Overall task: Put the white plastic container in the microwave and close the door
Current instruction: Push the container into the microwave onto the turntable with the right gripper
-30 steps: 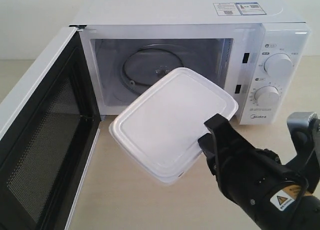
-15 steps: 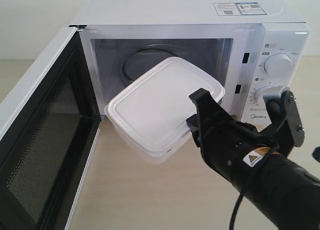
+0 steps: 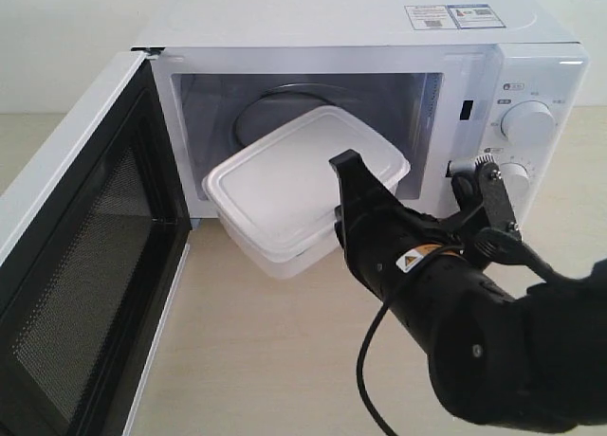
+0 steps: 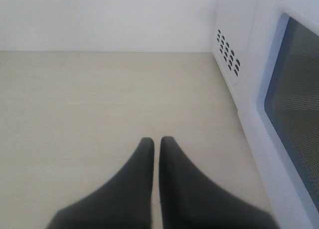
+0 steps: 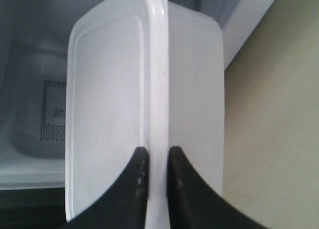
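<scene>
**Container at the mouth of the microwave**

My right pincer (image 3: 349,188) pinches the white plastic container (image 3: 302,180) by the rim at its near long side. In the right wrist view my two black fingers (image 5: 137,184) close on either side of that rim, one on the lid (image 5: 104,89) and the other on the box wall beneath it.

The container, lid on, is partway into the microwave (image 3: 379,24). Its far end is inside the opening, in front of the turntable (image 3: 275,109). Its near end projects out in front of the microwave, clear above the table (image 3: 266,360). It hangs slightly tilted. I cannot tell whether its far end touches anything inside the microwave.

The door (image 3: 66,265) stands swung wide open at the microwave's left, its black mesh inner face showing. The two dials (image 3: 528,123) sit on the microwave's right panel, just beyond my right arm.

My left pincer (image 4: 156,142) is to the left of the microwave, near the side wall with its vent holes (image 4: 228,51) and the outer face of the open door. Its fingers are pressed together with only a thin slit between them, and they hold nothing above the table.
</scene>
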`<state>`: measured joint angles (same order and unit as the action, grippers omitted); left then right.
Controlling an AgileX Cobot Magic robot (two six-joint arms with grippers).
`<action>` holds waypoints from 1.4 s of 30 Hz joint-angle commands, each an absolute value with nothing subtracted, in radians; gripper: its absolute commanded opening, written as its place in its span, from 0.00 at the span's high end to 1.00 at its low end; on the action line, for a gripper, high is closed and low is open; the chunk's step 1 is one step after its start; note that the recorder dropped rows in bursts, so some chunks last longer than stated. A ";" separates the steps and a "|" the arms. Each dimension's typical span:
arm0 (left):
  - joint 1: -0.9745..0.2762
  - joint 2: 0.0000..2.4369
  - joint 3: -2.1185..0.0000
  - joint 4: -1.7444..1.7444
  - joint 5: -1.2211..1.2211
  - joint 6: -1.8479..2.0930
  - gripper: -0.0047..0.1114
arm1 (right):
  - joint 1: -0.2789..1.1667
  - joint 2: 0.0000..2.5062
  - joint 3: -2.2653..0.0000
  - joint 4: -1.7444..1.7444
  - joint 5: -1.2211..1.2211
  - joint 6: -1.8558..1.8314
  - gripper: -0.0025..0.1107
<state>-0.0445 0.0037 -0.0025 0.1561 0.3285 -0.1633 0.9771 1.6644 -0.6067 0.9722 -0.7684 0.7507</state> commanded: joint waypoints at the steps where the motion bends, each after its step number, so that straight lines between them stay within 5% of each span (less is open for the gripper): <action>1: -0.041 0.000 0.000 0.154 0.315 -0.167 0.92 | 0.929 1.699 -0.654 0.920 -0.769 0.743 0.98; 42: -0.041 0.000 0.000 0.154 0.315 -0.167 0.92 | 0.702 1.992 -1.060 0.800 -0.640 0.744 0.98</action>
<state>-0.0445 0.0037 -0.0025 0.1561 0.3285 -0.1633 0.7129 1.9864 -1.0488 0.8155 -0.6038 0.7504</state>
